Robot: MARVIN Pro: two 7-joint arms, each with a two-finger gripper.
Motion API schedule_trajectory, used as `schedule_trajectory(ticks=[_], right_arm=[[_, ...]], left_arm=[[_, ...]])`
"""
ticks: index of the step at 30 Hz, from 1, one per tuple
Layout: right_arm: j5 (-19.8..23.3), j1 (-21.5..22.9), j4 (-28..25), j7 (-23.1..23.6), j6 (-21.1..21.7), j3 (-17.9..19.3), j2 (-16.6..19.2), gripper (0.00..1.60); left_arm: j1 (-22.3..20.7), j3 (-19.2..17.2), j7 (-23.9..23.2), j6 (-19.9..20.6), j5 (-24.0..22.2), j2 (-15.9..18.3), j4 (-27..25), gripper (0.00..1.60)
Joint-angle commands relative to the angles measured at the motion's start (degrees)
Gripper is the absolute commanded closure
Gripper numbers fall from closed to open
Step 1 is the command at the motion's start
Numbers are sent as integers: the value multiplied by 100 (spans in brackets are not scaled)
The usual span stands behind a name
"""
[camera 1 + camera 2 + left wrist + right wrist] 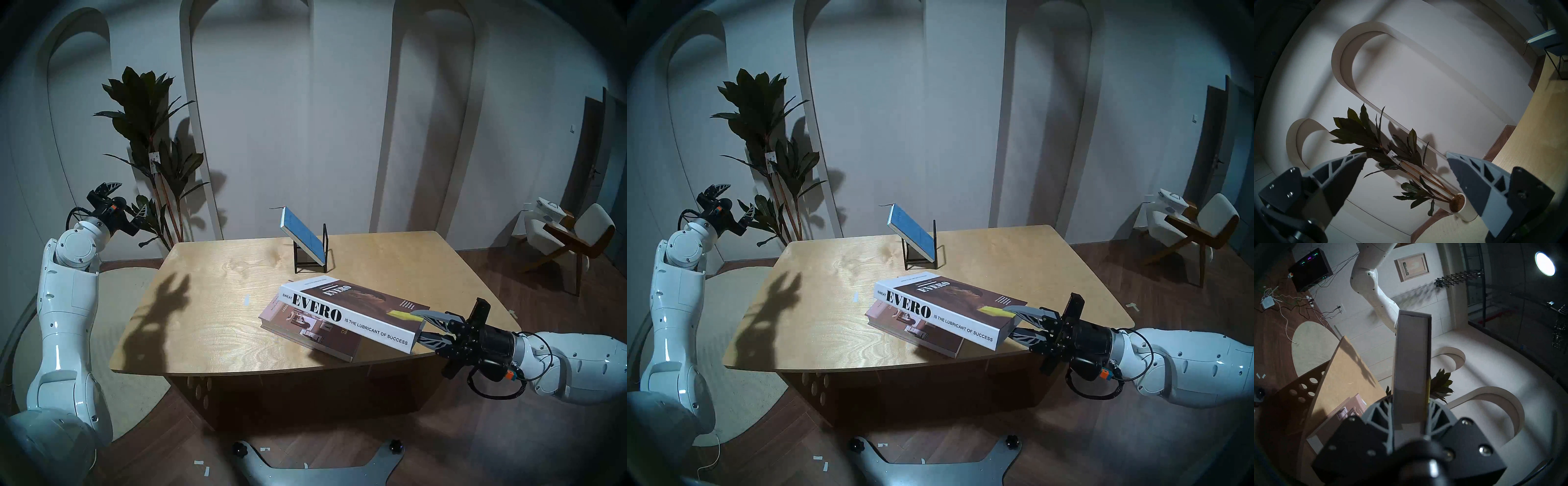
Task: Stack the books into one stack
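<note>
EVERO book [353, 314], pinched at one end by the right gripper [421, 326], could slide off the mauve-brown book [305, 327] if released tilted; left gripper [127, 200] idles open.

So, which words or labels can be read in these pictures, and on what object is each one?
"SWEAT EVERO IS THE LUBRICANT OF SUCCESS": white spine of the EVERO book, held in the right claw.
"EVERO": the same book's brown front cover.
Other small lines on that cover: too small to read.
Print on the mauve-brown book underneath: blurred.
White tag on the plant: unreadable.
Blue book in the black rack: no readable text.
</note>
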Motion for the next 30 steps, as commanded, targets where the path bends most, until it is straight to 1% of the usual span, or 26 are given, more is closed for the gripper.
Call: schedule_trajectory(ticks=[1,5,16,23,30], right_arm=[[97,-221,-64,-522,179,9,63,160],[90,-339,-53,-727,303,-33,75,160],[42,-645,86,-1331,809,-99,96,160],[-40,-768,102,-1765,1202,-58,103,160],[-332,-867,-49,-2309,1762,32,109,160]], left_arm=[[-168,5,32,-6,24,77,-138,0],[-170,14,35,-4,30,83,-141,0],[-183,38,45,5,62,99,-152,0],[-192,49,53,12,100,103,-160,0],[-208,60,66,29,153,103,-173,0]])
